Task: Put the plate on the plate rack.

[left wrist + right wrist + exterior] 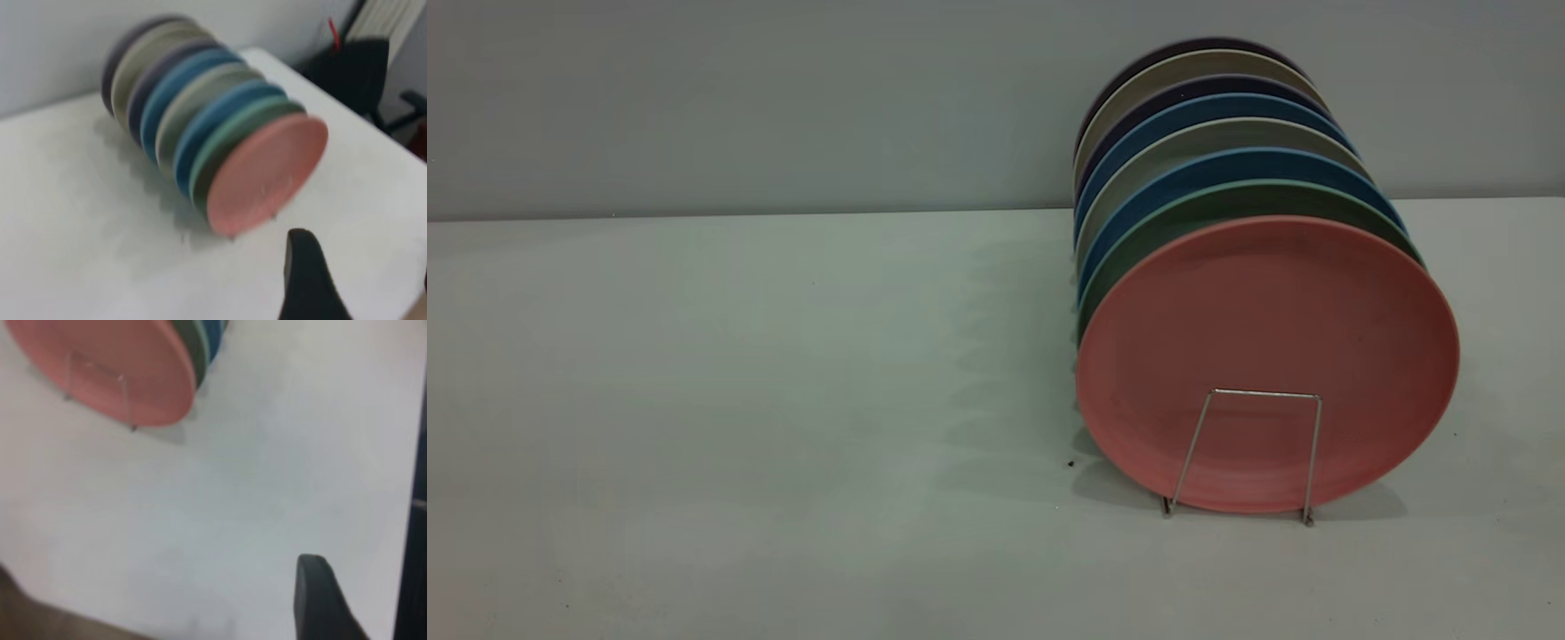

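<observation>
The salmon-pink plate stands upright as the front plate of a row in the silver wire plate rack. It sits behind the rack's front loop and in front of a teal-green plate. It also shows in the left wrist view and in the right wrist view. Neither gripper shows in the exterior view. My left gripper is open and empty above the table, apart from the pink plate. My right gripper is open and empty, farther from the rack.
Behind the green plate stand several more upright plates, blue, grey and dark, in a row running towards the back wall. The rack sits on a white table. A black chair stands past the table's right edge.
</observation>
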`<state>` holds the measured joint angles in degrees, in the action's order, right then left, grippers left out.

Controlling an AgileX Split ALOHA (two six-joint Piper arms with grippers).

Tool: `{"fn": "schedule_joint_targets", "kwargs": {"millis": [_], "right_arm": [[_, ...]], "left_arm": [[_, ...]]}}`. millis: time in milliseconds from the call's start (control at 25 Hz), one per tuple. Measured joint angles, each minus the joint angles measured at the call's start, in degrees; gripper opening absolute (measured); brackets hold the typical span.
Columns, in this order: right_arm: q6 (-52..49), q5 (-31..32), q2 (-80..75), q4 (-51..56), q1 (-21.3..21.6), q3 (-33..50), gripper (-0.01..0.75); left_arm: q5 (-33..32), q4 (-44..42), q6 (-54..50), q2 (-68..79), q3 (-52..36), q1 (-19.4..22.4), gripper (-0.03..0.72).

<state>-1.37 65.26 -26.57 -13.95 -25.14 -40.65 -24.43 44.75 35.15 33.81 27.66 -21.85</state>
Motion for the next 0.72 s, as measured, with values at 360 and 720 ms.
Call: {"fn": "schedule_joint_targets", "kwargs": {"millis": [360,720], "right_arm": [[10.20,1.63,13.38,15.20,0.00,7.06,0.357],[12.38,-1.71,17.48,20.65,0.00,11.94,0.328]], "left_arm": [[-20.88,-27.02,-23.57,-12.54,-0.79,0.00,0.451],[-29.12,-31.88,-29.53,-25.17,-0.79,0.00,0.451]]}}
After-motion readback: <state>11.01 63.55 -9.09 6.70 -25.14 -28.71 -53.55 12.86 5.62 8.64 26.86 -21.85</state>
